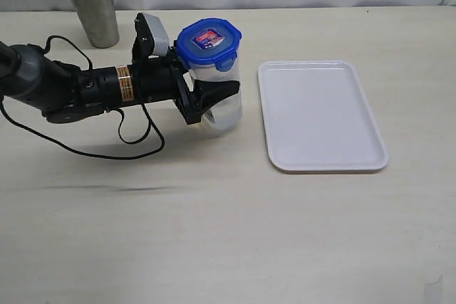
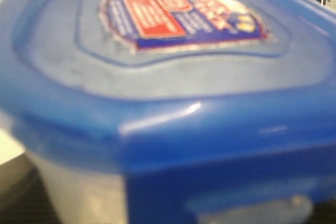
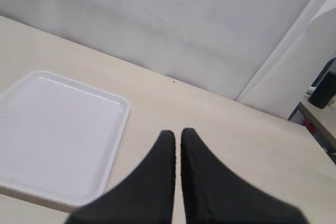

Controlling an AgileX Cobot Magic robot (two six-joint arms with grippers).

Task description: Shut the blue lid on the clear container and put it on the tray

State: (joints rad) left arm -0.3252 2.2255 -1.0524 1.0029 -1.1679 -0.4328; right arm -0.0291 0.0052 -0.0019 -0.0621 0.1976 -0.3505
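The left hand (image 1: 214, 101) is clamped around the clear container (image 1: 226, 115), blue lid (image 1: 208, 42) seated on top, on the tabletop (image 1: 228, 233) near the tray (image 1: 320, 115), seemingly ready to carry it across, while the right hand (image 3: 177, 145) hangs empty, fingers together.

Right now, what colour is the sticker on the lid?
Red and blue sticker on the blue lid; left wrist view shows it best.

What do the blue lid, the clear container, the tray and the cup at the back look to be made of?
The blue lid looks like glossy moulded plastic, with sharp highlights along its edge. The clear container looks like translucent plastic, its wall milky and see-through. The tray is likely white plastic, smooth with a soft sheen. The cup is probably metal, dull grey with streaky reflections.
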